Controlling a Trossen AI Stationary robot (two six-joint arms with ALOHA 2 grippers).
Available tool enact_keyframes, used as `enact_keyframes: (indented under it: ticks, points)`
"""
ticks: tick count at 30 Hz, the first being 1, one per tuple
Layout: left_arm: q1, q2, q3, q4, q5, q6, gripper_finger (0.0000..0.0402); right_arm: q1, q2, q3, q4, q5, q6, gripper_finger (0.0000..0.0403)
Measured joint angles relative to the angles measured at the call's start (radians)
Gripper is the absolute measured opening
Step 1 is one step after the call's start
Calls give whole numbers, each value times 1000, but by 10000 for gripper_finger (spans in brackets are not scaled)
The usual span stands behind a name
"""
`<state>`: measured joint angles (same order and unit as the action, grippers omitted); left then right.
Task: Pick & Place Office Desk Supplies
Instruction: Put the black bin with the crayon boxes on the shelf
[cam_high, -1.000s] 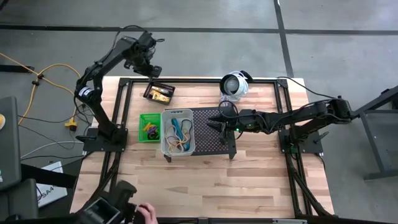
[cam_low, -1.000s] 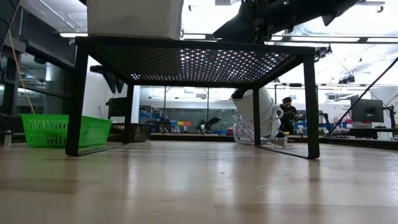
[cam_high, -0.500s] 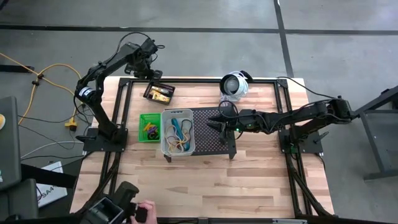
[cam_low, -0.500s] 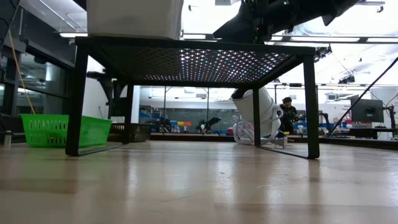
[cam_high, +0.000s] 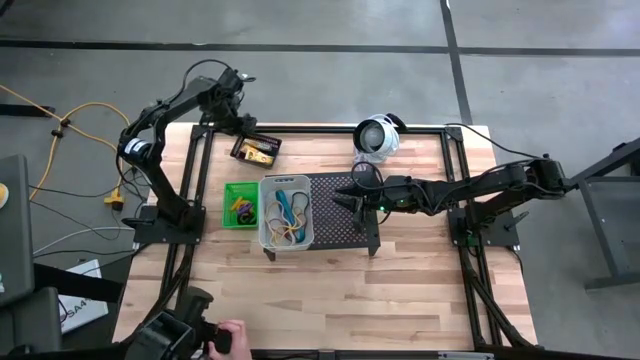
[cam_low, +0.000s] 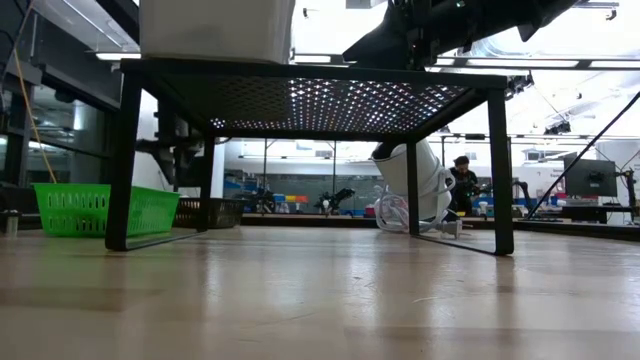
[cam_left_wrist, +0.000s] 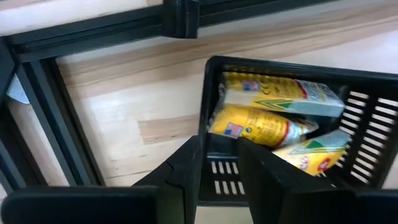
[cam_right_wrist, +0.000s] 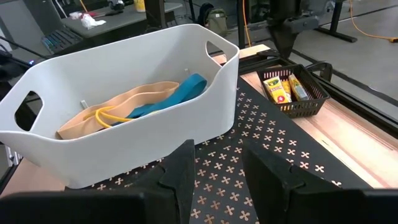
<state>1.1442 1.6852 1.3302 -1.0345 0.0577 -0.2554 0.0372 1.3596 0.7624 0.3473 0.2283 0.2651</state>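
Black bin (cam_left_wrist: 292, 137) holds three yellow packs (cam_left_wrist: 261, 127); both hands (cam_left_wrist: 217, 168) (cam_right_wrist: 217, 165) narrow, empty.

- Even, bright overhead light; the table (cam_high: 330, 280) shows soft, short shadows.
- Low view: ceiling lights blow out white, silhouetting the perforated stand (cam_low: 310, 100).
- Left wrist fingers (cam_left_wrist: 186, 168) blurred.
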Motion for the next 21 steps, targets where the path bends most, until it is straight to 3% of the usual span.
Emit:
enact_keyframes:
  ticks: [21]
  points:
    - [26,0,-145,169,17,-4,100,0,0,0,0,0,0,121]
